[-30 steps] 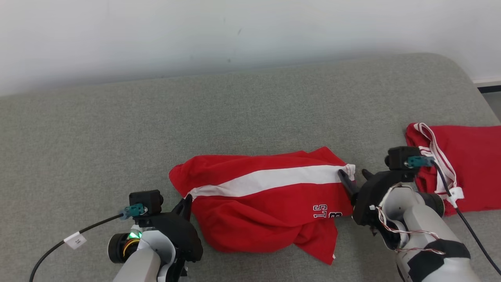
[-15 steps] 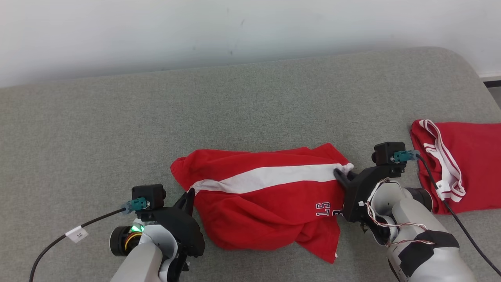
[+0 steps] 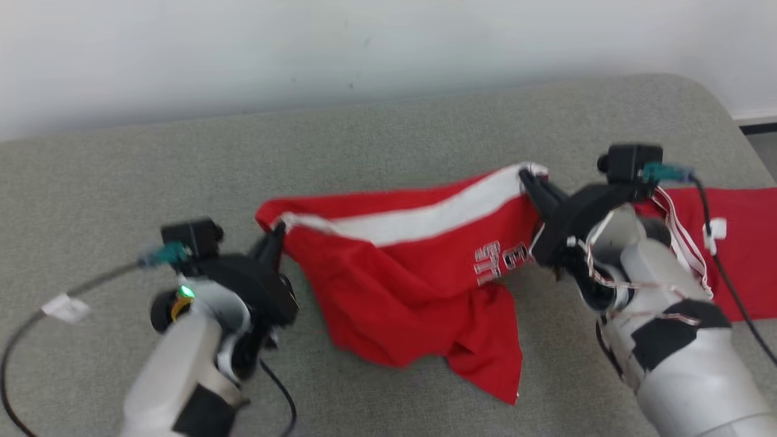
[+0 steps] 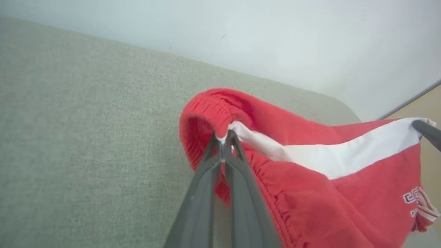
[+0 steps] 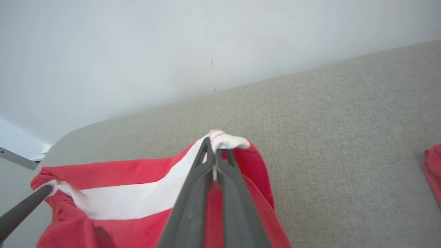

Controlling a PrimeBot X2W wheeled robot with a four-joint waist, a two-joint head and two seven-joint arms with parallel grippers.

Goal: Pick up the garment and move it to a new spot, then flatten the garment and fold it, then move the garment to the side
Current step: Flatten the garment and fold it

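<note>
Here, limp, fleecy red garment (image 3: 394, 285).

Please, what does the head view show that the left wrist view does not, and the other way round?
Head view: a second red garment lying at the far right, and the right forearm. Left wrist view: close up, the ribbed waistband, pinched at the end of the white stripe by the fingers of the left gripper. Both: the red shorts stretched between the two shut grippers, the right gripper at the stripe's other end, the grey padded surface, the white wall.
</note>
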